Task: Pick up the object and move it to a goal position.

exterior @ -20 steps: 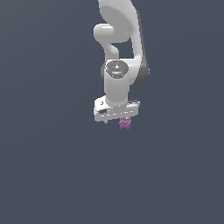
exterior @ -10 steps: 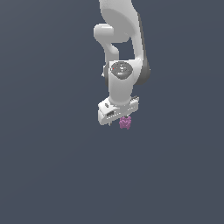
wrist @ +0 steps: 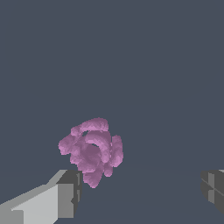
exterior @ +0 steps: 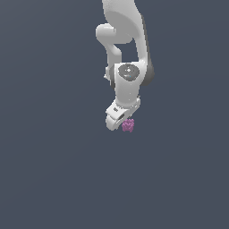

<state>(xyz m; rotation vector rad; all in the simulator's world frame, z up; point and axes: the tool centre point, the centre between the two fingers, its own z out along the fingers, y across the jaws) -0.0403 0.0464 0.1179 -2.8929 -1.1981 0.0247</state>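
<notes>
one obj (wrist: 92,150) just outside spread jaws

purple object (wrist: 92,148), hand (wrist: 140,192) spread wide

My arm (exterior: 127,40) renders as smooth glossy white, built from rounded, bulbous links with dark grey bands at the joints, and a round grey cap (exterior: 129,72) with a paler centre sits on the face of the wrist housing. Below that housing I see a white, boxy hand block carrying the gripper (exterior: 121,121). On my wrist feed one finger (wrist: 48,199) shows as a white angular wedge ending in a dark grey, blocky pad (wrist: 73,188), and a second dark pad (wrist: 213,189) shows at about 3 o'clock from it.
</notes>
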